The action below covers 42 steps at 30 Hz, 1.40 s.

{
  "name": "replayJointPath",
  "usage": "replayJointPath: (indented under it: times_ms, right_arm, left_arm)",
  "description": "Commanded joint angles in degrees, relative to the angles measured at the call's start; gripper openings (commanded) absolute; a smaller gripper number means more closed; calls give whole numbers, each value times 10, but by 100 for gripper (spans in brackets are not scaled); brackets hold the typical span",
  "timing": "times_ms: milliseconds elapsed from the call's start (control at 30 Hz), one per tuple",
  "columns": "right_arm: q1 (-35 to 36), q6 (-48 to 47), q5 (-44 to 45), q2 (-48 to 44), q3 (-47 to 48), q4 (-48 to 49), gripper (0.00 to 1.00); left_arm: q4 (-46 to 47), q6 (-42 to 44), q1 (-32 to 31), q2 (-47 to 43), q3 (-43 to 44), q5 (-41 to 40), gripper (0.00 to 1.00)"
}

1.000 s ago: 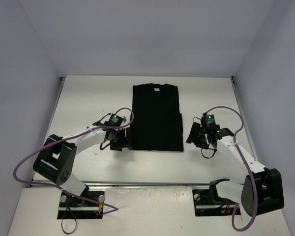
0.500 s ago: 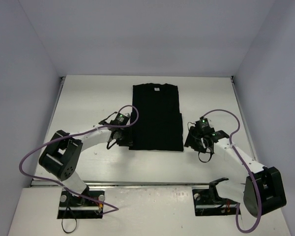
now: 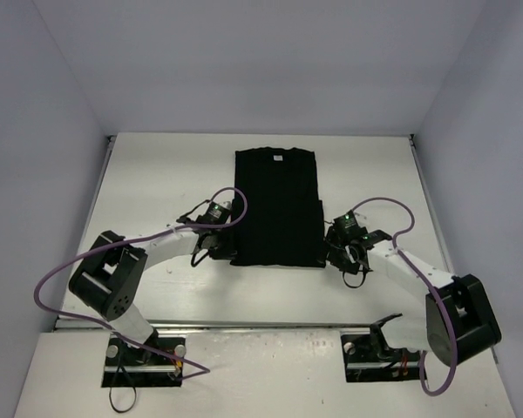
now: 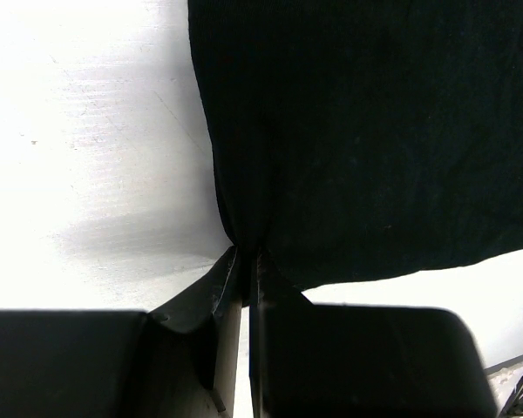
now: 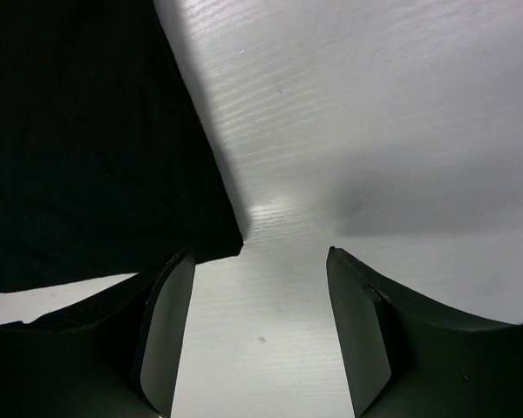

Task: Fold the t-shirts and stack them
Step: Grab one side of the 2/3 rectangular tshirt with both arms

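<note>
T-shirt [image 3: 277,209] lay as a long black rectangle in the middle of the white counter [image 3: 157,174], collar and small label [image 3: 279,158] at the far end, hem nearest the arms. The left end effector [image 4: 247,261] was clenched on the hem's near left corner, the cloth drawn into a pucker between its fingers; its wrist overlapped the garment's left edge from above. The right end effector [image 5: 260,257] stood released, jaws wide, low over bare counter, the near right corner just beside one finger [image 5: 166,331] and not gripped. Purple cables [image 3: 37,292] looped out from both arms; pale walls [image 3: 35,131] closed in the counter on three sides.
</note>
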Motion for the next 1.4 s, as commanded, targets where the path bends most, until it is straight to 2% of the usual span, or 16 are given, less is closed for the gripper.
replayJointPath:
  times_ms: [0, 200, 300, 567, 633, 733, 1000, 1233, 1367]
  right_arm:
    - [20, 31, 20, 31, -1, 34, 60]
    - [48, 43, 35, 88, 11, 39, 60]
    - [61, 56, 33, 119, -1, 39, 55]
    - [91, 82, 15, 129, -29, 38, 21]
    - [96, 82, 13, 132, -30, 38, 9]
    - [98, 71, 17, 133, -26, 34, 0]
    - [101, 22, 61, 50, 60, -108, 0]
    - [137, 47, 32, -44, 57, -198, 0]
    - [158, 57, 27, -71, 81, -231, 0]
  left_arm:
    - [-50, 12, -11, 34, -27, -12, 0]
    - [-54, 15, -11, 32, -23, -10, 0]
    - [-57, 14, -11, 30, -23, -9, 0]
    - [-63, 17, -12, 26, -30, -3, 0]
    - [-66, 21, -12, 25, -30, -2, 0]
    - [-79, 33, -10, 19, -22, 0, 0]
    - [-223, 92, -10, -54, 29, 31, 0]
    - [-284, 66, -11, -156, -13, 127, 0]
    - [-318, 50, -10, -224, -8, 122, 0]
